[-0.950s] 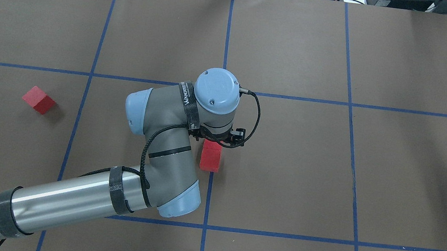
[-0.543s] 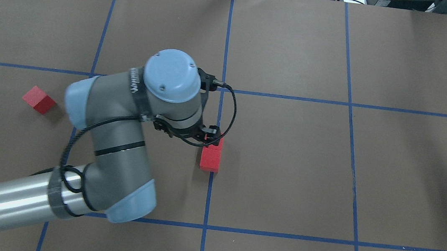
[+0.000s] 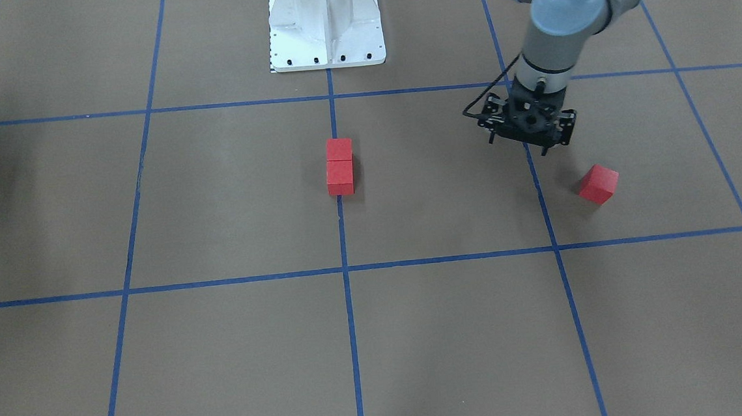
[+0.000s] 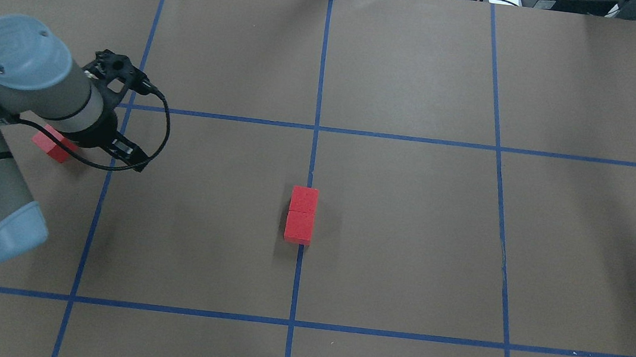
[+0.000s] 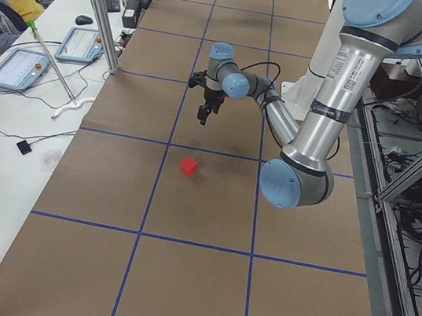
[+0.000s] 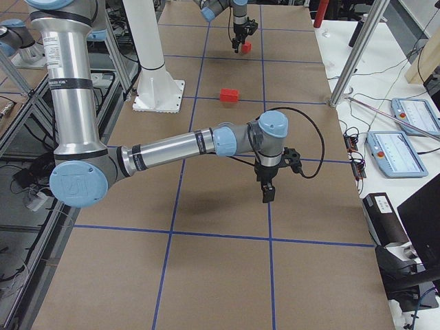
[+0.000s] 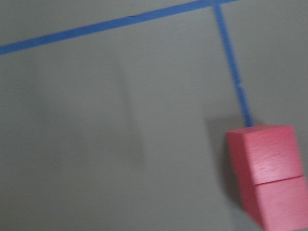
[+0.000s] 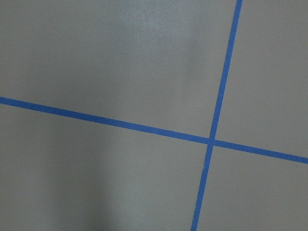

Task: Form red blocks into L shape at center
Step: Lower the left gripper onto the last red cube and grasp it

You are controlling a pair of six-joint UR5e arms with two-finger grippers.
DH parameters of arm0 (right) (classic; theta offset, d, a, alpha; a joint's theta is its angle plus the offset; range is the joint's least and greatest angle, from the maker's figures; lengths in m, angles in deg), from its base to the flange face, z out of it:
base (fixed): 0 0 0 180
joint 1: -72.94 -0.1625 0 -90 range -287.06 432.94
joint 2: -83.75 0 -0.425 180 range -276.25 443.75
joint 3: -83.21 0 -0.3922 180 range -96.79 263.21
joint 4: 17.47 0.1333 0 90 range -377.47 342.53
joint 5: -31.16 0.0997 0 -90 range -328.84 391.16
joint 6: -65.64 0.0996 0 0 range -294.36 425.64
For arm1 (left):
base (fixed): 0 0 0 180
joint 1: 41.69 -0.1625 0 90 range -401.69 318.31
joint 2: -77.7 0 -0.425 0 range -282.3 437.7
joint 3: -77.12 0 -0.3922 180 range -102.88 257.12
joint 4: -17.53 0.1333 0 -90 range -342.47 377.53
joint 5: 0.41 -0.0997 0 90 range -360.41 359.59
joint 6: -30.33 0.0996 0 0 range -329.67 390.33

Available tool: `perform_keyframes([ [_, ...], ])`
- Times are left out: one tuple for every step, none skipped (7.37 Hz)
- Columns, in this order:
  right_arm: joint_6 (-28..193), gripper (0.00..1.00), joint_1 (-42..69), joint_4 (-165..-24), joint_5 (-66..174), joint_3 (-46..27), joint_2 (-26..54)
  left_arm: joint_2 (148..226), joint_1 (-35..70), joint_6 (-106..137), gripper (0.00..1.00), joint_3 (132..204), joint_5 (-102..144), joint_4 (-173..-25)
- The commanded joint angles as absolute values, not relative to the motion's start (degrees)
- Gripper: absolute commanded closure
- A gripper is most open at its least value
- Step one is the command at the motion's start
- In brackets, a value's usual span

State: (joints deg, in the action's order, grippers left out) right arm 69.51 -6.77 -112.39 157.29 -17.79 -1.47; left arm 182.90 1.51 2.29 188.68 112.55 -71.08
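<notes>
– So, where do the red blocks stand?
– Two of them, the pair of red blocks (image 4: 302, 215), sit face to face on the blue grid line (image 4: 297, 284) at the middle of the table (image 4: 406, 242), well apart from my left gripper (image 3: 518, 147), on its inner side. The third red block (image 3: 598, 183) lies alone, near those jaws but on their outer side, not between them.
– And your jaws?
– On the left they look spread in the front view, with nothing held. My right gripper (image 6: 268, 194) hangs over a grid crossing (image 8: 210, 140) far from every block; its jaws are wide open.
– Which step is this, then?
– I take it for the fetch of the last block: the straight leg is laid, the foot of the L missing.
– What does the next move ask?
– I'd slide the left jaws outward over that block, turn the wrist to its faces, since it sits skewed to the grid, then drop, close and carry it to the centre. It must go beside an end cube of the pair, touching and square, without nudging them.
</notes>
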Motion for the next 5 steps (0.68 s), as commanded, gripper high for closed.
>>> perform_keyframes([
  [69.5, 0.0, -6.8, -112.4, 157.3, -17.8, -1.4, 175.2, 8.6, 16.2, 0.0, 184.9, 116.0, -79.0],
  [69.5, 0.0, -6.8, -112.4, 157.3, -17.8, -1.4, 175.1, 10.0, 20.0, 0.0, 181.6, 117.6, -81.2],
  [69.5, 0.0, -6.8, -112.4, 157.3, -17.7, -1.4, 175.1, 10.0, 20.2, 0.0, 178.4, 117.8, -84.9],
  [69.6, 0.0, -6.8, -112.4, 157.3, -17.7, -1.3, 175.5, 9.8, 19.8, 0.0, 175.1, 117.8, -88.3],
  [69.6, 0.0, -6.8, -112.4, 157.3, -17.7, -1.3, 175.8, 9.6, 17.7, 0.0, 173.6, 117.8, -89.8],
])
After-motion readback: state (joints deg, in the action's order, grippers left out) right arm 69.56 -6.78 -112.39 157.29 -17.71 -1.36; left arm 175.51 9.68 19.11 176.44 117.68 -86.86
